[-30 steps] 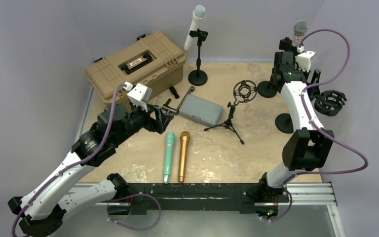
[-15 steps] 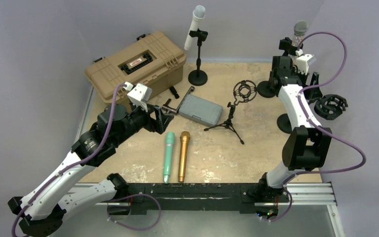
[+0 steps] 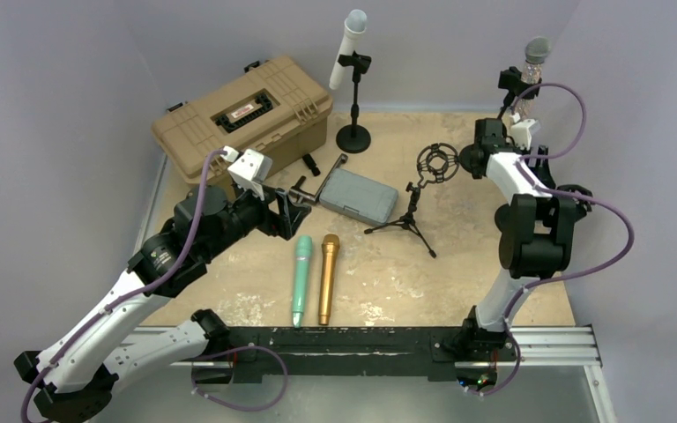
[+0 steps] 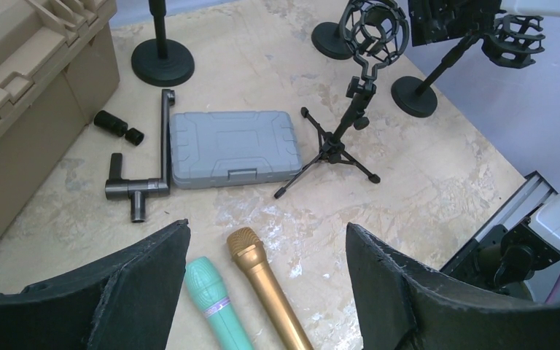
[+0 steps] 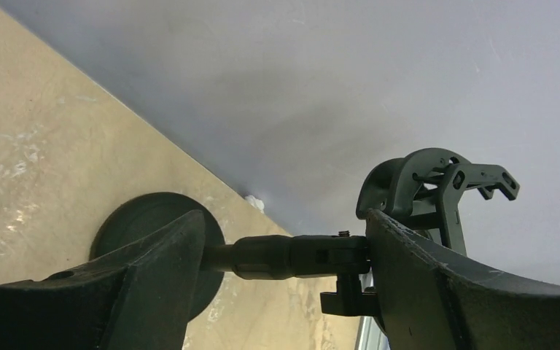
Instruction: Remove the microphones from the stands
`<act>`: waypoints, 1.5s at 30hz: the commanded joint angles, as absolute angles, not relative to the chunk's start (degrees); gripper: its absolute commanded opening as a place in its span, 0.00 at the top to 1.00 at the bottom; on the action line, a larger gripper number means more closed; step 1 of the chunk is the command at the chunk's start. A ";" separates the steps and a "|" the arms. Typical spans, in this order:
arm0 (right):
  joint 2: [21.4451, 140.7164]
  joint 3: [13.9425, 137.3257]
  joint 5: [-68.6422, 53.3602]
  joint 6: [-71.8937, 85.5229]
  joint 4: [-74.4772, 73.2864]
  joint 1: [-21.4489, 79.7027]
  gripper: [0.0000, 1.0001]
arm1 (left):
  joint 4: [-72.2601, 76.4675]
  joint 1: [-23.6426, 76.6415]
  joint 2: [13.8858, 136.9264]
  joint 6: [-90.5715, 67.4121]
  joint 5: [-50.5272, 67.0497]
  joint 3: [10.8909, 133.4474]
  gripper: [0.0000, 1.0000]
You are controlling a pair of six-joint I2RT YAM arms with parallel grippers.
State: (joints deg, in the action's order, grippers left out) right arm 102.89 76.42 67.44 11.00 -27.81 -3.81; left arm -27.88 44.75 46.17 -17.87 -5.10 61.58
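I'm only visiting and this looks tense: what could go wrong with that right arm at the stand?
1. The right end effector, open, straddles the stand's pole, not the mic; closing there might pull it over.
2. The mic sits high above a small base, so a nudge could tip it.

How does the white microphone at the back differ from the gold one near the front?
The white microphone stands tilted, clipped in a black round-based stand; the gold microphone lies flat on the table. The white one's head is grey, the gold one's gold. Both are handheld microphones.
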 commanded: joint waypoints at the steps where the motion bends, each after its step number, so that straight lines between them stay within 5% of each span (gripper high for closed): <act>1: 105.39 73.66 55.06 19.16 -28.85 -3.96 0.24 | -25.56 44.94 45.71 -17.58 -4.37 61.52 0.24; 9: 100.26 78.73 52.55 19.11 -32.26 -3.94 0.24 | -25.56 45.00 45.92 -17.51 -4.26 61.52 0.24; 13: 92.60 80.43 47.08 16.79 -31.18 -3.96 0.23 | -25.92 44.87 45.95 -17.45 -4.22 61.96 0.24; 16: 86.84 80.45 41.94 13.90 -27.91 -3.96 0.12 | -26.02 44.88 45.31 -17.39 -4.18 61.97 0.24; 25: 79.48 86.33 25.69 12.16 -21.55 -3.96 0.13 | -26.81 44.94 44.18 -16.79 -4.27 62.73 0.24; 45: 97.93 115.47 23.66 10.75 -20.88 -3.95 0.15 | -26.65 44.89 43.47 -17.99 -0.78 63.18 0.24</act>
State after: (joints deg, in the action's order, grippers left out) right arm 96.12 111.61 21.30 12.82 -19.92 -4.08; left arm -28.16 44.75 43.77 -17.89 -1.91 61.58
